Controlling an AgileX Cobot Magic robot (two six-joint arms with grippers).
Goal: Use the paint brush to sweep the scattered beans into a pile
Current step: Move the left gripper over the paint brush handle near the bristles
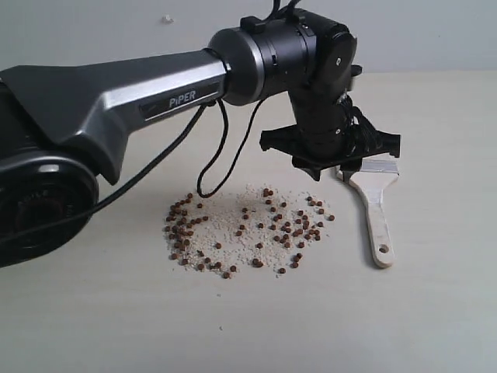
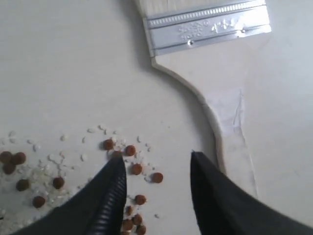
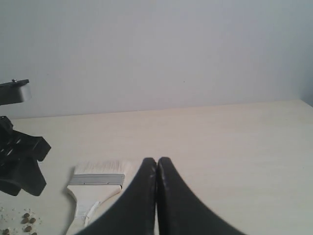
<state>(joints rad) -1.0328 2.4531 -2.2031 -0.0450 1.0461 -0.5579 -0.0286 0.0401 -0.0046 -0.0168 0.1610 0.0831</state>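
Left gripper (image 2: 155, 157) is noted with jaws part open, nothing held between them; its tips are seen over bare table (image 1: 435, 303), between the right edge of the beans (image 1: 248, 229) and the handle of the paint brush (image 1: 373, 203); contact with the surface cannot be told. Brush is laid flat just right of the beans, bristles far, handle near, not gripped; beans are scattered in a broad loose patch, mixed with pale crumbs (image 1: 225, 214). Right gripper (image 3: 156, 164) is pressed fully closed, empty, held clear of the brush.
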